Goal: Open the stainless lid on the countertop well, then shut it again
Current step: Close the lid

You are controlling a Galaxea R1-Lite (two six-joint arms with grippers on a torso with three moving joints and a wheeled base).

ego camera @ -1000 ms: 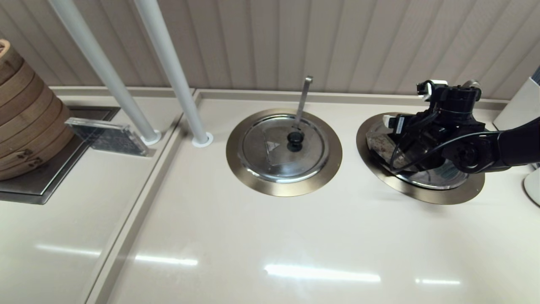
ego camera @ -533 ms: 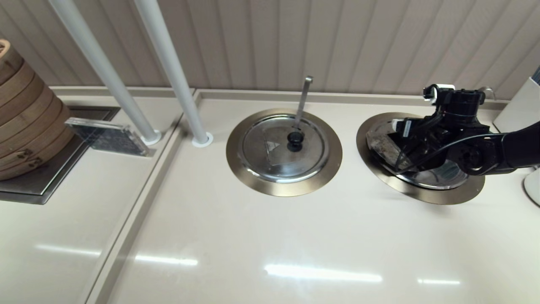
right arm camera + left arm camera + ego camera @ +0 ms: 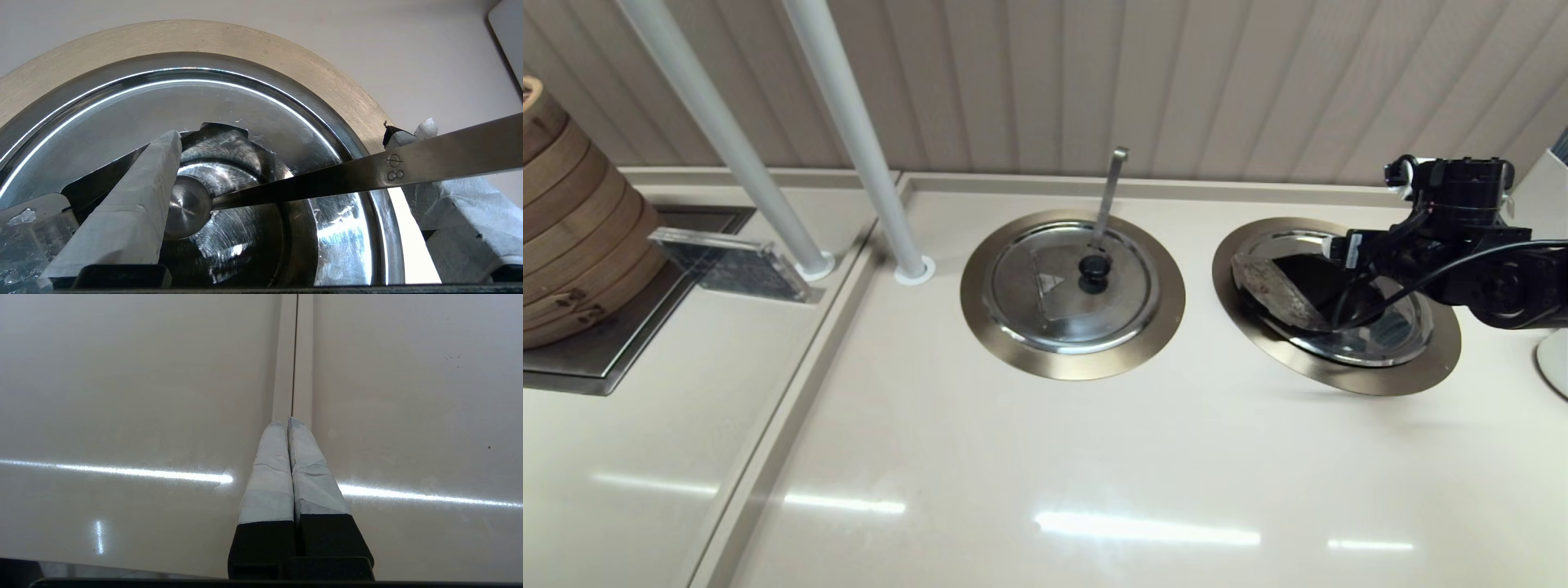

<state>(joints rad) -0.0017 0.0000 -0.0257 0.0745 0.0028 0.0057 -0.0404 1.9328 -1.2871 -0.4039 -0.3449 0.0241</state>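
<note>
Your stainless lid (image 3: pixel 1372 343) lies in the countertop well (image 3: pixel 1339 382) at 3 o'clock on the counter. It looks like thin, stiff steel, light but slick, so take it by its knob, which I cannot make out here. The right gripper (image 3: pixel 298 130) hangs spread and empty over the lid's 2 o'clock with a ladle handle (image 3: pixel 408 167) crossing between its fingers, in your way; the left gripper (image 3: pixel 288 422) is pressed closed over bare counter.

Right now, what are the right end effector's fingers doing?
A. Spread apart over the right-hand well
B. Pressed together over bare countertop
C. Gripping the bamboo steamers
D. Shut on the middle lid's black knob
A: in the right wrist view the right end effector has its fingers wide apart above the countertop well, with a flat metal handle crossing the gap.
</note>
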